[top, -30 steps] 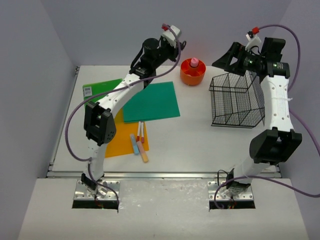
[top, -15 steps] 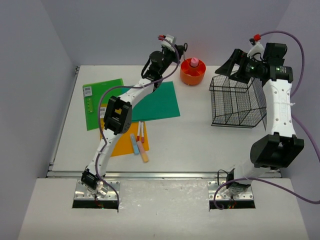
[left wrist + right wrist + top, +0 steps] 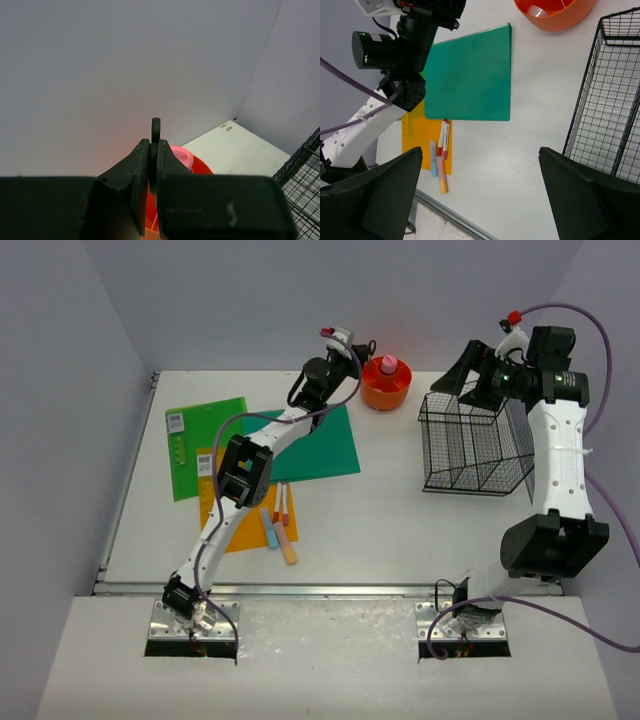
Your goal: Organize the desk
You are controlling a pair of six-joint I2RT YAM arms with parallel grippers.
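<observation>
The desk (image 3: 400, 530) is a white tabletop. My left gripper (image 3: 358, 348) is raised at the back, just left of an orange holder (image 3: 386, 388) with a pink piece (image 3: 388, 365) in it. In the left wrist view the left gripper (image 3: 153, 146) is shut on a thin black object (image 3: 156, 127) whose rounded end sticks out past the tips; the orange holder (image 3: 202, 167) lies just beyond. My right gripper (image 3: 470, 375) hovers high over the back left corner of a black wire basket (image 3: 475, 445). Seen from its own wrist, the right gripper (image 3: 480, 150) stands wide open and holds nothing.
A teal folder (image 3: 305, 445), a light green folder (image 3: 200, 440) and an orange folder (image 3: 225, 525) overlap at the left. Two red-and-white markers (image 3: 281, 503), a blue marker (image 3: 268, 528) and an orange marker (image 3: 286, 543) lie by them. A metal rail (image 3: 330, 590) runs along the front edge.
My left arm has come down, keeping its shut gripper close to the orange holder. The right arm shifted slightly right, then held still.
</observation>
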